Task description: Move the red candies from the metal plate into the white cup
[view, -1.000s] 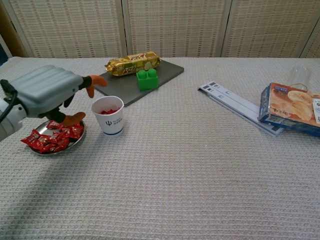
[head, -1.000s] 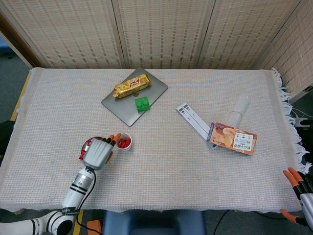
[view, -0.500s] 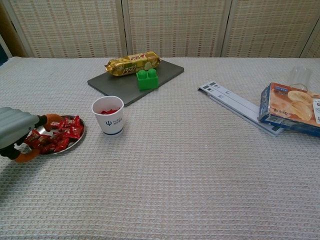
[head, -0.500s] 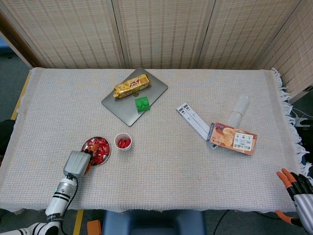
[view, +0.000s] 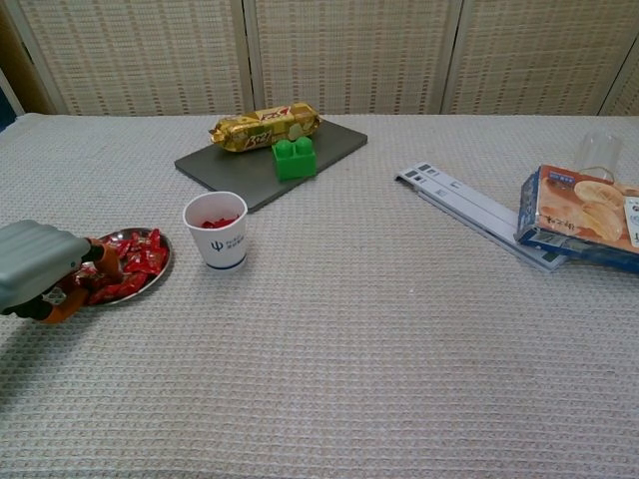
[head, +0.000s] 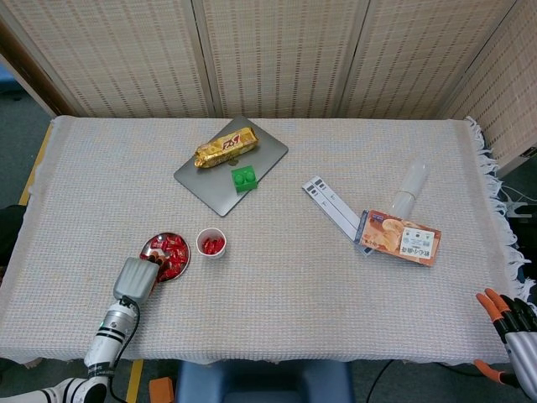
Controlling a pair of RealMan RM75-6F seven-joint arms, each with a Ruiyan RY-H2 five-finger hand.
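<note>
Task partly complete: some red candies (view: 216,222) lie in the white cup (view: 217,231), most remain on the metal plate (view: 158,276), where the left hand (view: 40,267) reaches, grasp indiscernible.

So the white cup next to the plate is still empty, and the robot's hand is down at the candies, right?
Not quite: the cup is not empty. The head view looks down into it and shows red candies inside. The rest holds: the cup stands beside the plate, and the left hand is down at the candies on it.
</note>
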